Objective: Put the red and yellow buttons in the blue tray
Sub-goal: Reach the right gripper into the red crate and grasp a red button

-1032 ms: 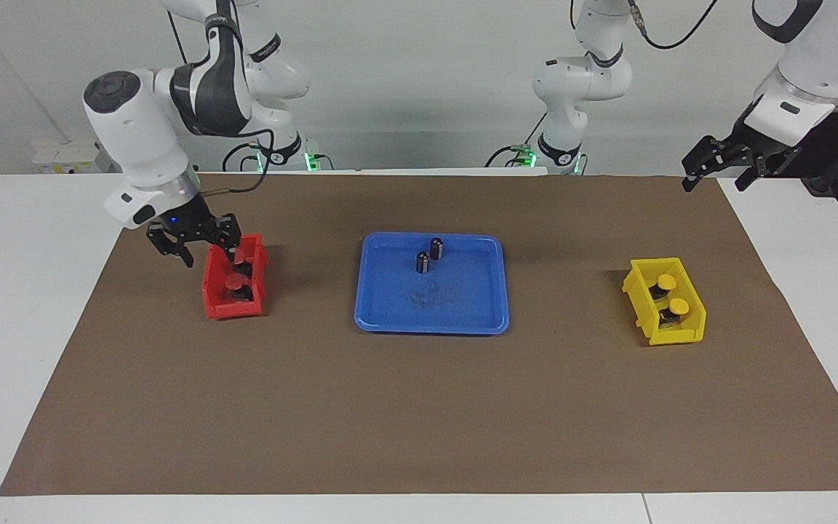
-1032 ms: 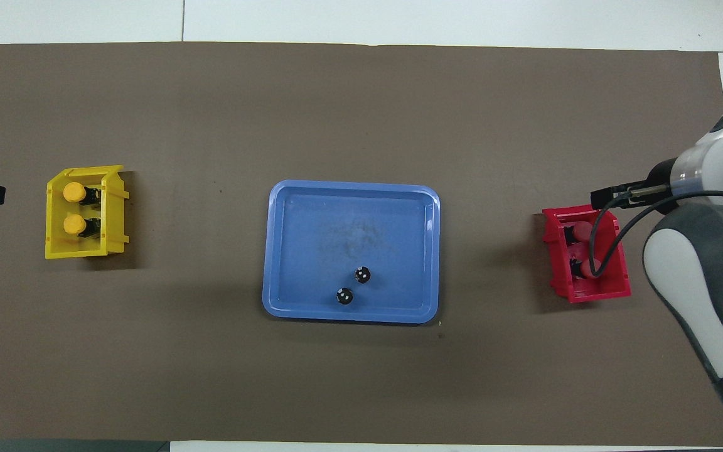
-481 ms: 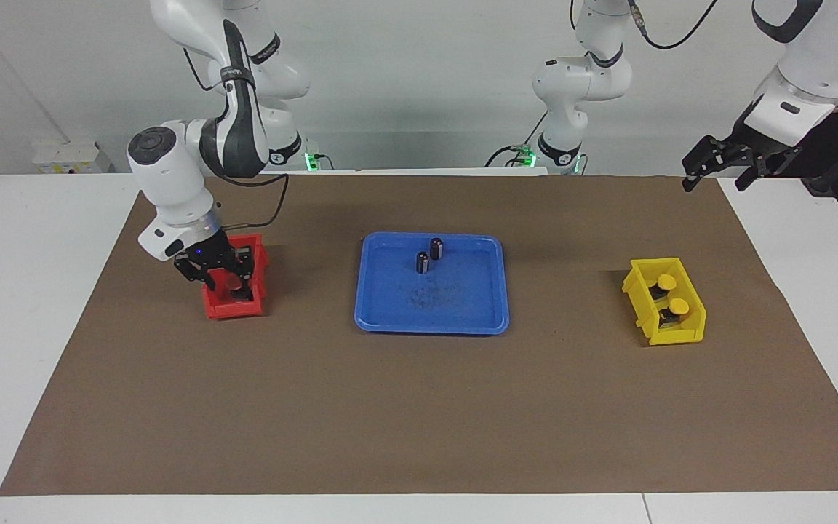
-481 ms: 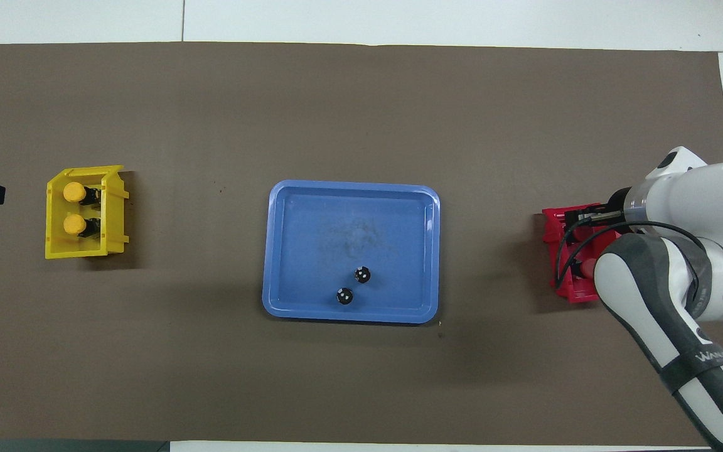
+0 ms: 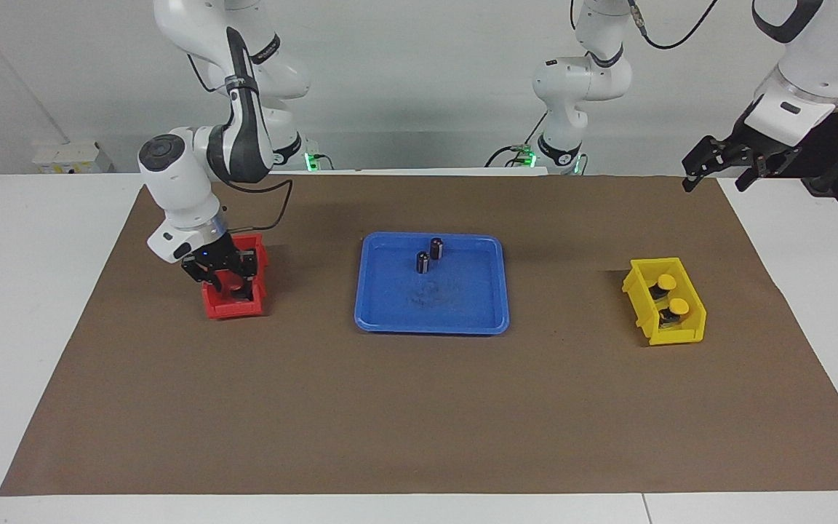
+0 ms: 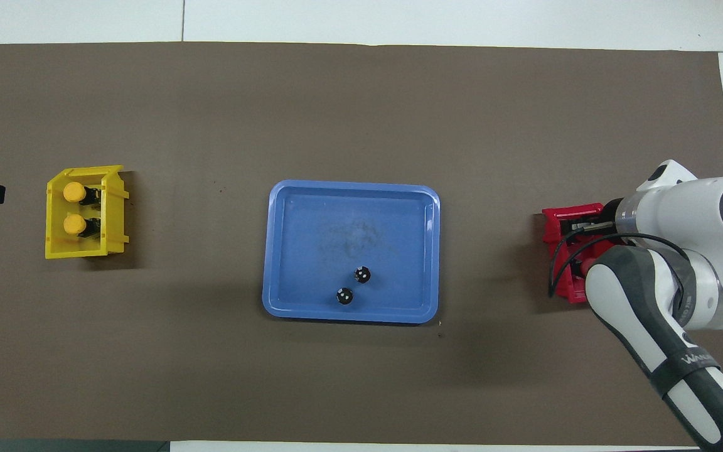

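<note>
Two yellow buttons point(image 5: 666, 292) in yellow bin point(image 5: 689, 329), right gripper point(image 5: 227, 285) in red bin point(image 5: 224, 310), jaws' state unclear.

Right arm covers red bin point(image 6: 556, 251)

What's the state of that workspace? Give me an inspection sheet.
Surface: brown mat over the table.
Job's things: blue tray mid-mat holds no buttons; two yellow buttons sit in the yellow bin; red buttons not clearly seen.
Clutter: two dark cylinders stand in the tray, toward the robots.
Tools: right tool is down inside the red bin; left tool waits, open, over the mat's corner.
Cables: black cable loops off the right arm's wrist.
Surroundings: white tabletop around the mat.
</note>
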`<action>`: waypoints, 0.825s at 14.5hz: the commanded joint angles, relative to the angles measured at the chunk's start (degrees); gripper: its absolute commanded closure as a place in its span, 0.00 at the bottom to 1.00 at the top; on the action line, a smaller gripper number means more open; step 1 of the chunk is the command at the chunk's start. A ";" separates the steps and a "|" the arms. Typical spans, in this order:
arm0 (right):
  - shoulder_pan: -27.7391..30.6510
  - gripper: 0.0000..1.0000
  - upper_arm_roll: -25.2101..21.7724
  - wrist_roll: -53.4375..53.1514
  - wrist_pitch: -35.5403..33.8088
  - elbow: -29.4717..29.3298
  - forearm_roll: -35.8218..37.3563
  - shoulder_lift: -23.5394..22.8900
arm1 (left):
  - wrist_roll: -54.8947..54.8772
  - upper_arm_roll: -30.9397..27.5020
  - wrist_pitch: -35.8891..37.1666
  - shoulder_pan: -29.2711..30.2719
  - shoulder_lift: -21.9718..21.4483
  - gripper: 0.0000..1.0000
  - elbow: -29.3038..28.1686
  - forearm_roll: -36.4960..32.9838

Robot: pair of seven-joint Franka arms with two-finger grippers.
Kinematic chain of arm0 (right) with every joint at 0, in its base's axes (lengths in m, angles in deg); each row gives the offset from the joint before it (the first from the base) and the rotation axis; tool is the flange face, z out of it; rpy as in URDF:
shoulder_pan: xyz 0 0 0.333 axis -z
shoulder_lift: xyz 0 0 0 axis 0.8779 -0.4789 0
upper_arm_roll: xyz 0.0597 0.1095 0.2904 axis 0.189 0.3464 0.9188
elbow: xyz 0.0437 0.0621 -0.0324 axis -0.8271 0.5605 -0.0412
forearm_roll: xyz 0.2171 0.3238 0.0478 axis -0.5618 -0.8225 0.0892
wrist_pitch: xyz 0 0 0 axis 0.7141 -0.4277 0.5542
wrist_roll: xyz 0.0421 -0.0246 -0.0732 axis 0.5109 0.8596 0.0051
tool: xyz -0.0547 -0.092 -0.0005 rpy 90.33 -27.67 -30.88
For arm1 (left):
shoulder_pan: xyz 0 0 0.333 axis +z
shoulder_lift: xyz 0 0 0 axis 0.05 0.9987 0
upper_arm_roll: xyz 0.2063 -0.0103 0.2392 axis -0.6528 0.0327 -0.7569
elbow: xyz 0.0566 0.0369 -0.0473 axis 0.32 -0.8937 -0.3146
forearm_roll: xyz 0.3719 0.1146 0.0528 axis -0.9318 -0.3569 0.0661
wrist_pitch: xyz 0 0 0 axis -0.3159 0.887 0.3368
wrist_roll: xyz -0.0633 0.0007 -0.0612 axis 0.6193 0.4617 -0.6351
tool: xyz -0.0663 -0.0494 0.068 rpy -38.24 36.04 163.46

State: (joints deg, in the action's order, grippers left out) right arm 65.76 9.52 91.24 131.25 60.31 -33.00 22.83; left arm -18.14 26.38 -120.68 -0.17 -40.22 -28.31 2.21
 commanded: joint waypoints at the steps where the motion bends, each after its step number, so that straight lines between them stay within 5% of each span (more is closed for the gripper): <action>1: 0.63 0.38 0.17 1.39 1.47 1.82 -0.98 1.12 | 0.80 0.19 -1.12 0.14 -1.73 0.00 -2.19 -1.21; 7: 0.46 0.73 0.08 2.52 0.07 1.30 -0.90 1.12 | 0.62 0.28 -1.03 -0.21 -1.73 0.00 -2.19 -1.21; 12: -1.38 0.73 0.51 2.01 -27.93 -27.48 -0.02 -6.60 | 0.62 0.19 -1.03 -0.30 -1.73 0.00 -2.19 -1.21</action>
State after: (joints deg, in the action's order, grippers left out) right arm 65.54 9.47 92.70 112.60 45.93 -32.92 21.53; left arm -18.10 26.53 -120.69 -0.20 -40.22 -28.32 2.21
